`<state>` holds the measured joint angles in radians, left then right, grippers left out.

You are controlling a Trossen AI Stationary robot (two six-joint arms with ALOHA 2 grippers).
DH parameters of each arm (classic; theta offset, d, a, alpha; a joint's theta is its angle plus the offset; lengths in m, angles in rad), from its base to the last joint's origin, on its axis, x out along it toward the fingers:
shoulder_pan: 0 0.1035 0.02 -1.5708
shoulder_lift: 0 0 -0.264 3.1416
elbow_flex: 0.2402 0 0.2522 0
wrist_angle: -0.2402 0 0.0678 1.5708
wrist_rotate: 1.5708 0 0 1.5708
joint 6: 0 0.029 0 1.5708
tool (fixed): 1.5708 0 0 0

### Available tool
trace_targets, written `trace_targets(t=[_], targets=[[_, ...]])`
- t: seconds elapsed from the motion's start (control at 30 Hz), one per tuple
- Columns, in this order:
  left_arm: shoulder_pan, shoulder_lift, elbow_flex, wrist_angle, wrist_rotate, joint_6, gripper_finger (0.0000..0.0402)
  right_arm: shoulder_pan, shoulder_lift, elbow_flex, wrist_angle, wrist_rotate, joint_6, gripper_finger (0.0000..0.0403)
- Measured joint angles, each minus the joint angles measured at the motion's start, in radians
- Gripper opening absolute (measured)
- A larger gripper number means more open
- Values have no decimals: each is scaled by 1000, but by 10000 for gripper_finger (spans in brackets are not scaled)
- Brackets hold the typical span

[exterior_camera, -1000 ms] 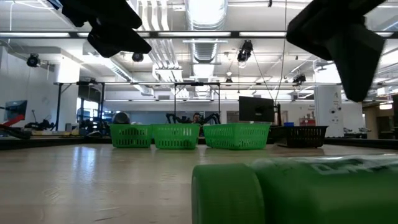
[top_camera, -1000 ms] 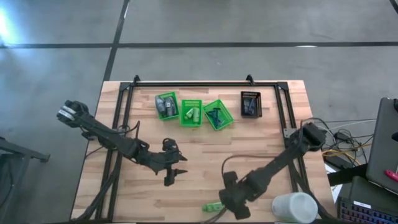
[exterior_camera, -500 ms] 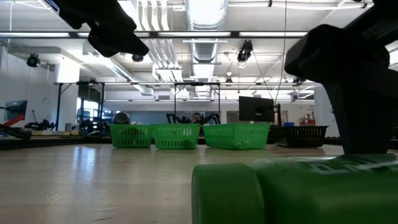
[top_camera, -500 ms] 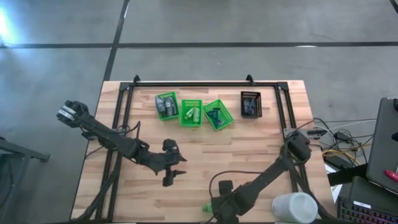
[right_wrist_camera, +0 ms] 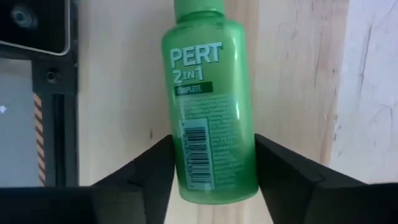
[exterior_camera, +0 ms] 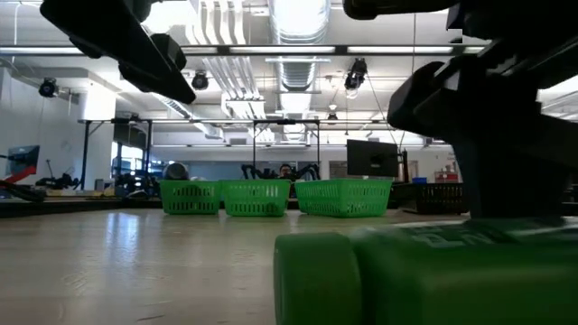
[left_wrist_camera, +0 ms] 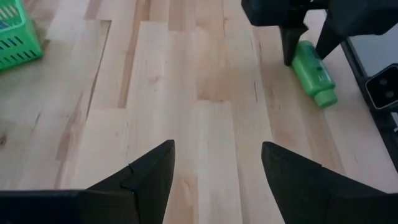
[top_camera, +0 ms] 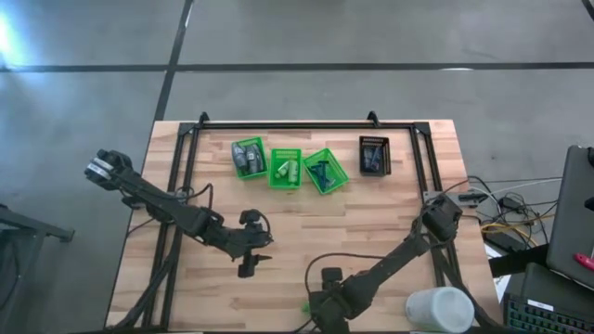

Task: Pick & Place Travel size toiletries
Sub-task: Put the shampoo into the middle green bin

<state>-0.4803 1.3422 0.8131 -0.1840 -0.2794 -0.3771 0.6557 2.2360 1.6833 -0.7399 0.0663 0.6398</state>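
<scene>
Right wrist view: green bottle (right_wrist_camera: 214,118) lying flat on the wooden table (right_wrist_camera: 118,93), label up, body framed between the two dark fingers (right_wrist_camera: 146,171) of the right gripper (right_wrist_camera: 214,165). Fingers closing in on both sides of the bottle, not yet clamped around its lower half; cap end pointing away from the wrist.

High view: right gripper (top_camera: 327,306) down at the table's near edge, a sliver of green bottle (top_camera: 305,307) showing beside it, a white cylinder (top_camera: 439,309) near that same edge toward the right corner. Left gripper (top_camera: 249,264) hovering left of centre over bare boards (top_camera: 306,232), well apart from the bottle. Three green baskets (top_camera: 285,168) in a row along the far side, small toiletries (top_camera: 287,171) lying inside them, and a black basket (top_camera: 374,155) to their right.

Left wrist view: left gripper (left_wrist_camera: 214,165) with fingers spread and nothing between them, only table planks below. Farther off, the right arm's dark fingers straddling the green bottle (left_wrist_camera: 314,74), a corner of a green basket (left_wrist_camera: 18,40) at the frame's edge.

Low view: green bottle (exterior_camera: 415,275) filling the foreground, lying on its side, with the right arm (exterior_camera: 488,108) looming dark directly over it and the baskets (exterior_camera: 257,197) lined up in the distance.
</scene>
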Motion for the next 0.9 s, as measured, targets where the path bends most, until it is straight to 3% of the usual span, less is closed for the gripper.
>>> trace_targets(t=[0.23, 0.43, 0.63, 0.8, 0.9], targets=[[-5, -2, 0, -27, 18, -31, 243, -28, -14, -2, -2, -18, -13, 152], [-28, -19, 0, 58, 19, 9, 241, -89, -84, -3, -34, 11, -27, 155], [-99, -30, 0, 144, -7, 340, 243, -157, -176, -3, -65, 3, -86, 150], [-131, -37, 1, 141, -202, 667, 243, -223, -262, -4, -72, -51, -123, 155], [-138, -27, 0, 219, -308, 827, 243, -263, -298, -4, -68, -98, -123, 155]])
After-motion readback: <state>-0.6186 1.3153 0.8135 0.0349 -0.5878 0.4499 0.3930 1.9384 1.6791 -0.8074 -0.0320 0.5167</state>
